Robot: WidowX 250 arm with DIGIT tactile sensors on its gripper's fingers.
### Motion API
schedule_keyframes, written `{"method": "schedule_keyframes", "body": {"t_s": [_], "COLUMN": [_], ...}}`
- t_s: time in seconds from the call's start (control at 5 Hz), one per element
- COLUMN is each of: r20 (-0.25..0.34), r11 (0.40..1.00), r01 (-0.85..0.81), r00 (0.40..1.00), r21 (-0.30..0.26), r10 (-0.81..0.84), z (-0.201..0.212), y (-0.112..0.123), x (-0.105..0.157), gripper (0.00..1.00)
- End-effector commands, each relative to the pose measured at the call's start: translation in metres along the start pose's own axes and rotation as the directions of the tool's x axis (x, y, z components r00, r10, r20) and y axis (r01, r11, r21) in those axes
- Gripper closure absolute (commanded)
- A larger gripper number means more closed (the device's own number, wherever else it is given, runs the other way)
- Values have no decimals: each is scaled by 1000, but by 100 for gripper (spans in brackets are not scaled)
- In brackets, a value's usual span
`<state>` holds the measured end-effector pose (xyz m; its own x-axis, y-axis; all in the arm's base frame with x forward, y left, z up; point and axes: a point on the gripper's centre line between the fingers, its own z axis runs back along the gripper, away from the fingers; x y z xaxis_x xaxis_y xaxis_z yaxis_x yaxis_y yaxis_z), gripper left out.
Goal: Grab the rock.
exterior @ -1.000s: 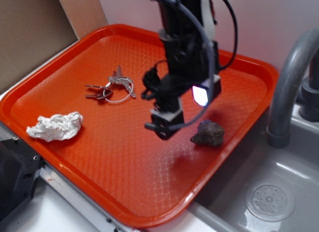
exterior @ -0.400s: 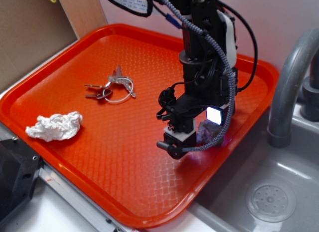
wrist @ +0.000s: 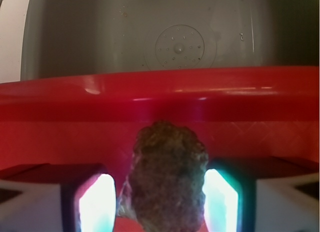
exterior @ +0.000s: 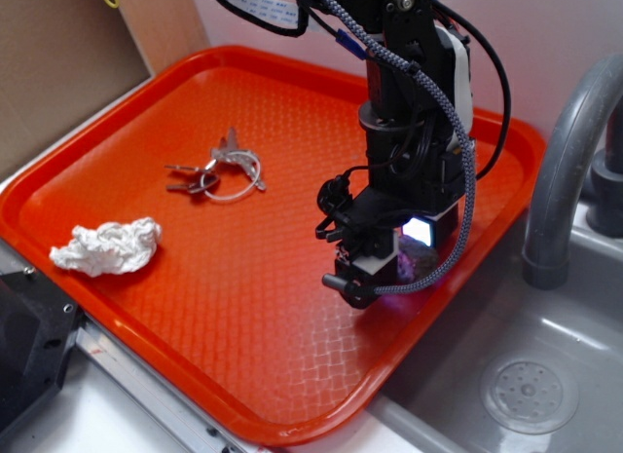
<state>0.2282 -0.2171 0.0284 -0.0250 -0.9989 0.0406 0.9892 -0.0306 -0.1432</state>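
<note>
Rough lumpy brown-grey rock [wrist: 167,179] sits squarely between the spread pads of the black end effector [wrist: 165,199]; long axis upright in wrist view; not yet pinched.

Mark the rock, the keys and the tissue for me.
rock [wrist: 167,179], wrist view, middle of its rough face.
keys [exterior: 216,172], exterior view, on the ring bunch.
tissue [exterior: 107,246], exterior view, centre of the wad.

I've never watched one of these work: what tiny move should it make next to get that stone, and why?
Probably close the gripper. In the wrist view the rock already sits between the two glowing fingers, one on each side, with the jaws not visibly pressing it, low over the orange tray.
</note>
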Motion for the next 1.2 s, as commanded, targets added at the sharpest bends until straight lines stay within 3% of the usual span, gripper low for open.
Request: {"method": "schedule_keyframes", "body": {"t_s": [0.0, 0.2, 0.4, 0.6, 0.8, 1.0], "r20": [-37, -24, -66, -99, -27, 99], "r11": [969, 874, 719, 496, 262, 11], "r01": [-229, -462, -660, -788, -890, -954], "r00": [972, 882, 725, 497, 272, 42], "r21": [97, 148, 218, 364, 373, 298], "r10": [233, 470, 685, 862, 962, 994], "z": [36, 68, 91, 120, 142, 157], "y": [-17, -11, -10, -19, -31, -48], "x": [-9, -53, -85, -120, -149, -165], "gripper": [100, 100, 100, 100, 100, 100]}}
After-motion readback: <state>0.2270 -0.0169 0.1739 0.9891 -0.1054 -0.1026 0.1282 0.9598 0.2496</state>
